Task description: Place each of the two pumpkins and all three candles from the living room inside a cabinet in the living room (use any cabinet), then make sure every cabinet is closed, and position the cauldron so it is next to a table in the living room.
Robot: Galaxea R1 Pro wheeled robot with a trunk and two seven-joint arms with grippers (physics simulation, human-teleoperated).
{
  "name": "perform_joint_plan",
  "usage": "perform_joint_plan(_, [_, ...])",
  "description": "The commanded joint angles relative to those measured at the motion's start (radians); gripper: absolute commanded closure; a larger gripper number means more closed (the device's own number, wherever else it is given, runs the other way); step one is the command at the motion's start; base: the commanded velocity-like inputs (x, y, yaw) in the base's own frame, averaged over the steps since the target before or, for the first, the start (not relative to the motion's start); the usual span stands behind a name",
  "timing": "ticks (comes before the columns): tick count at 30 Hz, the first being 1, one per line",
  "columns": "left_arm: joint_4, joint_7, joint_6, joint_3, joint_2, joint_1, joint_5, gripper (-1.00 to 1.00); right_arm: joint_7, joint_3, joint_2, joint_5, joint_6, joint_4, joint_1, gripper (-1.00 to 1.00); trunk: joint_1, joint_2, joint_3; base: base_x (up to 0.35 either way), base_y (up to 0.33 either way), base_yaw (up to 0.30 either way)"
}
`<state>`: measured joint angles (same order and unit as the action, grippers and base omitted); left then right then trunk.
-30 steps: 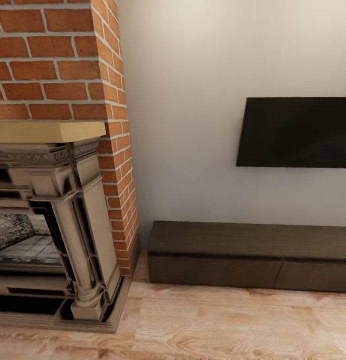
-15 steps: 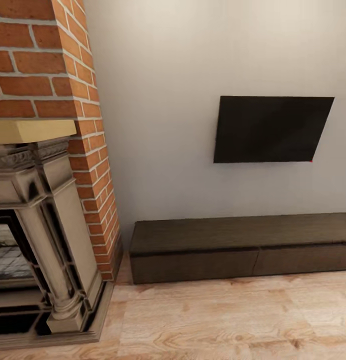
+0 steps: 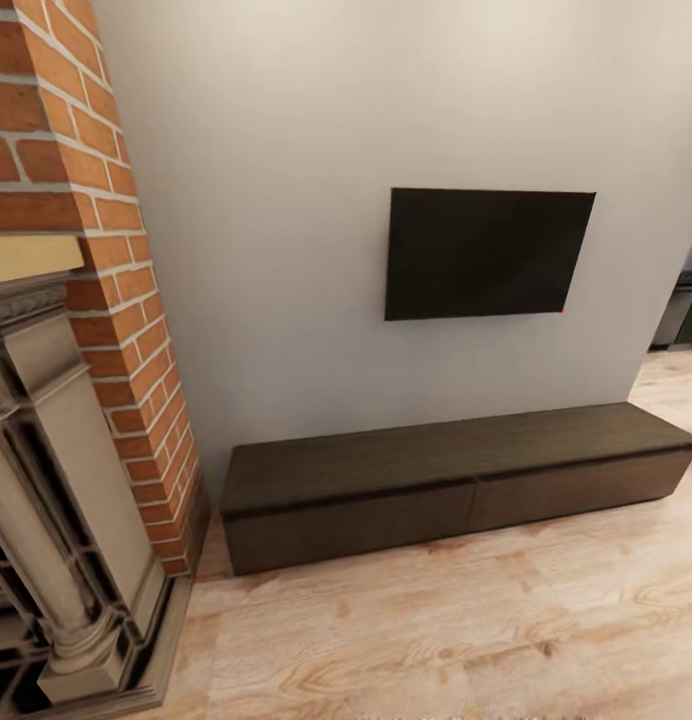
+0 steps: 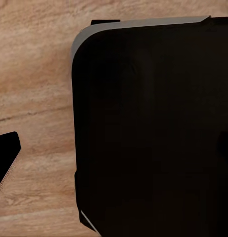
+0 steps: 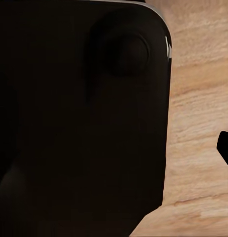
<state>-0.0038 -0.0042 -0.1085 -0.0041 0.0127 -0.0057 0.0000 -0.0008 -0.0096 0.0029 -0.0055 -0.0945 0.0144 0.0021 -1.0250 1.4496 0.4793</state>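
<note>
The cabinet (image 3: 456, 462) is a long low dark brown unit against the white wall, under the black TV screen (image 3: 486, 253). Its two flat drawer fronts (image 3: 351, 525) sit flush and shut, and its top is bare. The pumpkins, candles, cauldron and table are out of view. In the left wrist view a dark pointed tip (image 4: 5, 158) juts in at the picture's edge over the wooden floor (image 4: 34, 74). A similar dark tip (image 5: 225, 148) juts in at the edge of the right wrist view. Neither picture tells me how the jaws stand.
A brick chimney (image 3: 96, 230) and a stone fireplace surround (image 3: 56, 480) stand left of the cabinet, their plinth reaching onto the light wood floor (image 3: 436, 630). An opening (image 3: 686, 300) to another room lies far right. A large black rounded body (image 4: 153, 128) shows in both wrist views.
The head camera has swung right, so the whole picture slid left. The fireplace is now at the left edge and the cabinet's right end and the far-right opening have come into view.
</note>
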Motion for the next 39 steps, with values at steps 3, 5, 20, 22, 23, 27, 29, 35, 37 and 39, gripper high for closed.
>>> perform_joint_plan(3, [0.001, 0.000, -0.003, -0.001, 0.000, 0.000, 0.000, -1.00, 0.000, -0.001, 0.001, -0.001, -0.005, 0.002, -0.001, -1.00, 0.000, 0.000, 0.003, 0.000, 0.000, -0.261])
perform_joint_plan(5, [0.001, 0.000, -0.003, -0.001, 0.000, 0.000, 0.000, -1.00, -0.001, -0.001, 0.001, -0.001, -0.005, 0.002, -0.001, -1.00, 0.000, 0.000, 0.005, 0.000, 0.000, -0.261])
perform_joint_plan(20, [0.001, 0.000, -0.002, 0.001, 0.000, 0.000, 0.000, -1.00, 0.000, 0.000, 0.002, 0.000, -0.005, 0.002, -0.001, -1.00, 0.000, 0.000, 0.016, 0.000, 0.000, -0.260])
perform_joint_plan(22, [0.001, 0.000, -0.003, 0.003, 0.000, 0.000, 0.003, -1.00, -0.001, 0.000, 0.002, 0.000, -0.005, 0.002, -0.001, -1.00, 0.000, 0.000, 0.018, 0.000, 0.000, -0.257])
perform_joint_plan(23, [0.001, 0.000, -0.003, 0.003, 0.000, 0.000, 0.003, -1.00, -0.001, 0.000, 0.002, 0.000, -0.005, 0.001, -0.001, -1.00, 0.000, 0.000, 0.019, 0.000, 0.000, -0.256])
perform_joint_plan(27, [0.001, 0.000, -0.003, 0.001, 0.000, 0.000, 0.002, -1.00, 0.000, 0.000, 0.002, 0.000, -0.005, 0.001, -0.001, -1.00, 0.000, 0.000, 0.022, 0.000, 0.000, -0.255])
perform_joint_plan(29, [0.001, 0.000, -0.003, 0.003, 0.000, 0.000, 0.003, -1.00, 0.000, 0.000, 0.002, 0.000, -0.005, 0.002, -0.001, -1.00, 0.000, 0.000, 0.023, 0.000, 0.000, -0.254])
perform_joint_plan(35, [0.001, -0.001, -0.003, 0.003, 0.000, 0.000, 0.002, -1.00, -0.001, 0.000, 0.003, 0.001, -0.005, 0.002, -0.001, -1.00, 0.000, 0.000, 0.028, 0.000, 0.000, -0.254])
perform_joint_plan(37, [0.001, -0.002, -0.004, 0.001, 0.000, 0.000, 0.001, -1.00, -0.001, 0.000, 0.003, 0.000, -0.005, 0.002, -0.001, -1.00, 0.000, 0.000, 0.030, 0.000, 0.000, -0.254])
perform_joint_plan(39, [0.001, -0.002, -0.004, 0.000, 0.000, 0.000, 0.000, -1.00, -0.001, 0.000, 0.002, 0.000, -0.005, 0.002, -0.001, -1.00, 0.000, 0.000, 0.032, 0.000, 0.000, -0.254])
